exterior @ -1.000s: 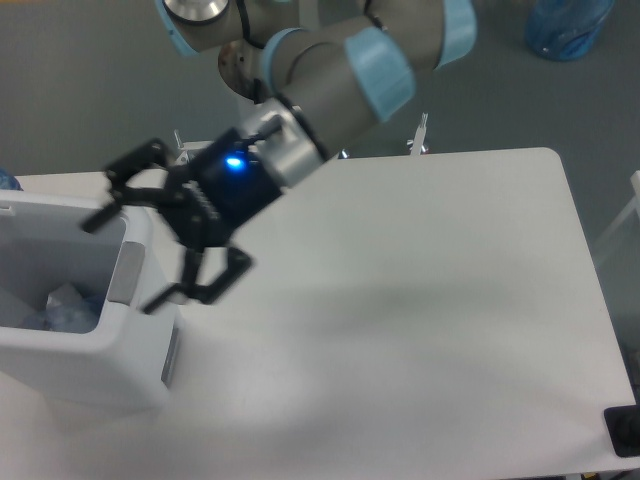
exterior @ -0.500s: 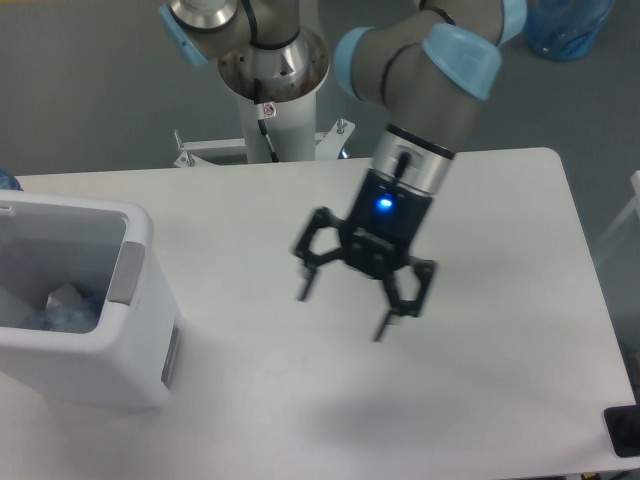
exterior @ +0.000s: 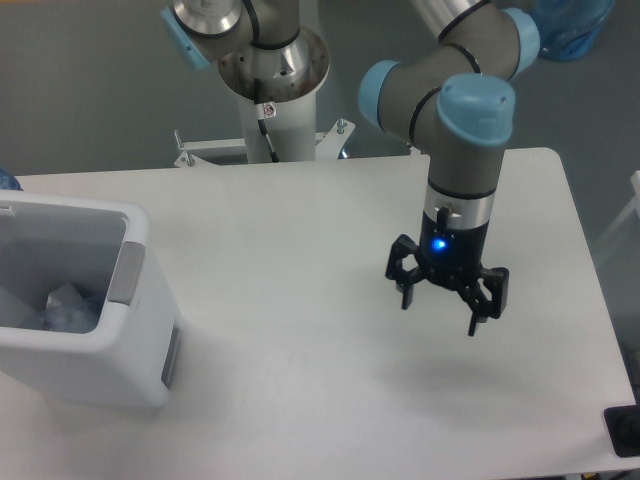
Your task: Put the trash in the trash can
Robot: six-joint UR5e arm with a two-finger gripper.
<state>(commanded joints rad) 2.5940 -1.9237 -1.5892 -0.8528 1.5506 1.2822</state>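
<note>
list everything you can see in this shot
table: 1, white, fills most of the view
bin: 1, white with grey panel, left edge of table
trash: clear and pale items, count unclear, inside bin
blue bag: 1, on floor, top right
dark object: 1, black, bottom right corner
arm base: 1, white post, behind table
arm: 1, grey with light-blue caps
gripper: 1, black, open, empty, over right part of table
</note>
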